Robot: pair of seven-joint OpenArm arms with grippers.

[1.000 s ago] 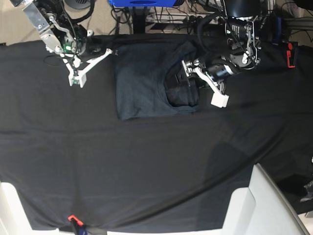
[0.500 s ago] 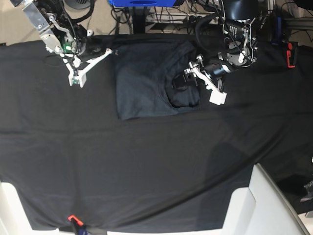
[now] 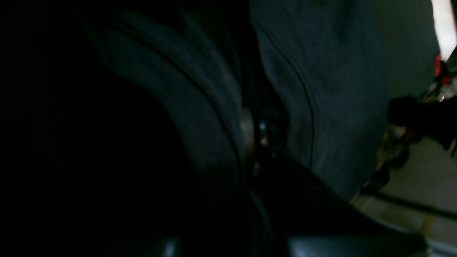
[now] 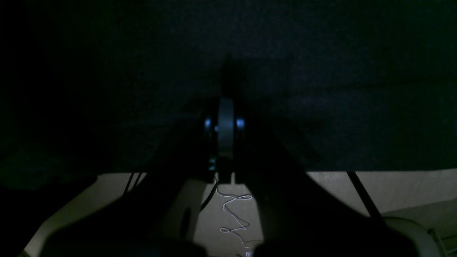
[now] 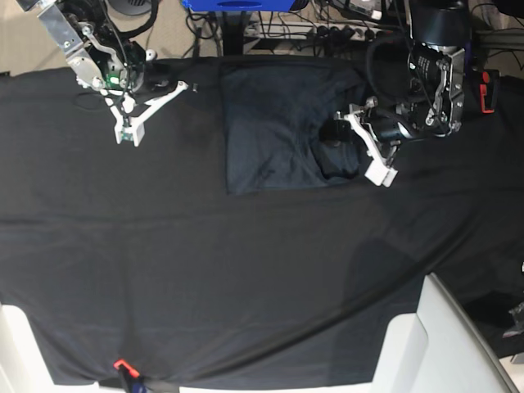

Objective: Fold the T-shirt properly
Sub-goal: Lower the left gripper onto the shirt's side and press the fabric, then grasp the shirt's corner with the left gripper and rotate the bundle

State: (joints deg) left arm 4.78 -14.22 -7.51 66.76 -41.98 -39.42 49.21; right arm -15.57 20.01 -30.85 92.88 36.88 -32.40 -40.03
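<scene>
Already T-shirt (image 5: pixel 278 127) lies as compact folded rectangle, far centre of desk (image 5: pixel 246 278). Left pincer (image 5: pixel 348 147) at its right edge, seemingly clenched on bunched fabric; final tidy fold likely remains. Right pincer (image 5: pixel 151 106) released, well apart at far left.

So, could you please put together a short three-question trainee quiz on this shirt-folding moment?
1. True or false: the dark slate-grey knit T-shirt is partly folded.
2. Which gripper is at the shirt: A left gripper, B right gripper?
3. Fill in: the shirt lies on a ____ table-covering cloth.

Key: 1 true. 2 A; it is at the shirt's edge, base view's right. 3 black.
</scene>
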